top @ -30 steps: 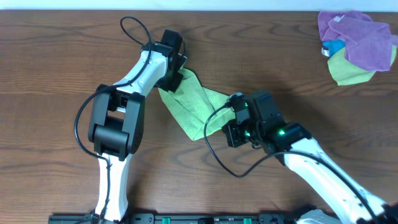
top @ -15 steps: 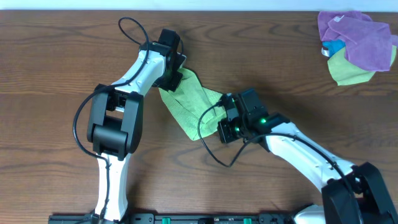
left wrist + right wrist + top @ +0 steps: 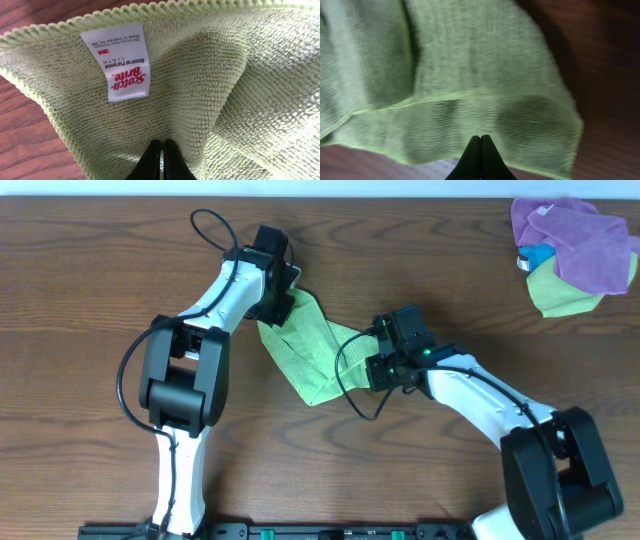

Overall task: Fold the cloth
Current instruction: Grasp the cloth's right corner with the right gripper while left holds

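The cloth (image 3: 312, 358) is light lime-green and lies creased beneath my two grippers at mid-table. At its far left corner my left gripper (image 3: 285, 307) is shut on the fabric. In the left wrist view the black fingertips (image 3: 161, 145) pinch the cloth (image 3: 225, 85) just below its white tag (image 3: 121, 62). Above the right end of the cloth my right gripper (image 3: 369, 352) is shut, empty. The right wrist view shows that gripper (image 3: 481, 137) closed above the hemmed edge of the cloth (image 3: 470, 65), with the table visible beyond the edge.
At the far right corner of the brown wooden table (image 3: 100, 300), a purple cloth (image 3: 575, 238) lies bunched with a yellower green cloth (image 3: 560, 296) and a small blue item (image 3: 536, 257). Black cables loop beside both arms.
My right wrist has swung toward the far side and turned, shut and empty over the cloth's right end. The left gripper and the cloth's lower tip have barely moved.
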Controlling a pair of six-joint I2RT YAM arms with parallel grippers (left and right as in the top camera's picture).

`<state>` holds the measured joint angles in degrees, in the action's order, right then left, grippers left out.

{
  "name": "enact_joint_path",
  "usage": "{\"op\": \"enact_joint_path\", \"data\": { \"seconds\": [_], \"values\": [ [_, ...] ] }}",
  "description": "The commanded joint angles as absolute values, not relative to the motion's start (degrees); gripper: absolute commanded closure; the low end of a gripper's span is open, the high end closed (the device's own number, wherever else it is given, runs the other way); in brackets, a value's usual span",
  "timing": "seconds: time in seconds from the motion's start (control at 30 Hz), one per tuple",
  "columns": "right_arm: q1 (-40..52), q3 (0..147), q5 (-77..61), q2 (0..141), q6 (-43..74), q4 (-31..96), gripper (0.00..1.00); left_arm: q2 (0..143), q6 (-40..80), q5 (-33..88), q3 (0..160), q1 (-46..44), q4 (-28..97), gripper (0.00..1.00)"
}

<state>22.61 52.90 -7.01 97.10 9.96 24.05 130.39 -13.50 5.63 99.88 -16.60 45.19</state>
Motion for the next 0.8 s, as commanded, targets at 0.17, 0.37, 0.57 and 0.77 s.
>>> {"op": "enact_joint_path", "data": {
  "seconds": [0.17,0.37,0.57,0.77],
  "values": [
    [20.9,53.9,-4.5,98.0,7.8,20.3,0.99,131.2,-13.2,7.6,98.4,-16.9,45.1,0.94],
    [20.9,53.9,-4.5,100.5,7.9,19.0,0.98,131.2,-13.2,7.6,98.4,-16.9,45.1,0.94],
    [20.9,53.9,-4.5,102.6,7.8,18.6,0.98,131.2,-13.0,7.6,98.4,-16.9,45.1,0.95],
    [20.9,53.9,-2.6,105.0,8.5,23.7,0.98,131.2,-13.0,7.5,98.4,-16.9,44.9,0.94]
  ]
}}
